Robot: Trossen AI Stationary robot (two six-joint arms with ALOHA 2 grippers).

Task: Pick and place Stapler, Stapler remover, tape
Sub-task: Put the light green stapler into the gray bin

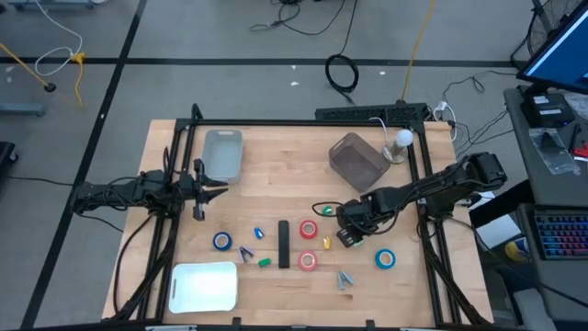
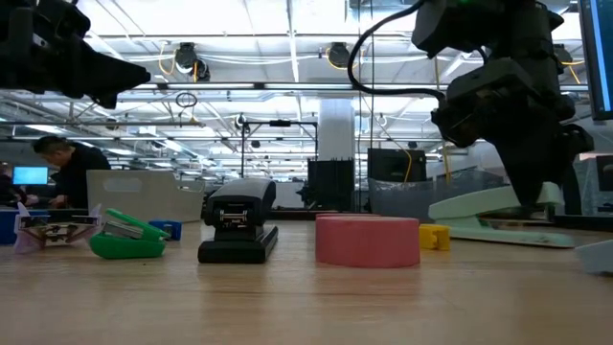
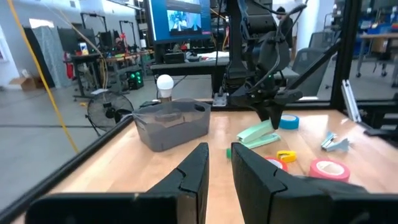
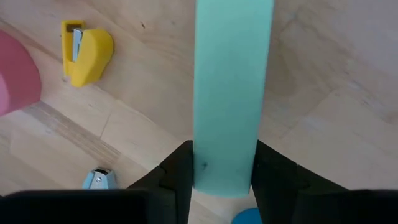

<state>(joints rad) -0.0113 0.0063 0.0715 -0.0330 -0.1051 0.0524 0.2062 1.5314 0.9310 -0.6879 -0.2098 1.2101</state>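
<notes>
A mint-green stapler sits between the fingers of my right gripper, which is shut on it right of the table's middle. In the low view the stapler lies low under that gripper. Two red tape rolls and two blue ones lie flat on the table. A black stapler lies between them. A silver staple remover rests near the front. My left gripper waits open above the table's left side. My right gripper pinches the mint-green stapler between its two fingers, one on each long side, near one end. The fingers come from above, and the body runs on ahead of them. The stapler looks tilted; whether it is clear of the table I cannot tell.
A grey tray and a dark bin stand at the far side, a white tray at the near left. A small yellow stapler, small green and blue ones lie around. A lamp bulb stands far right.
</notes>
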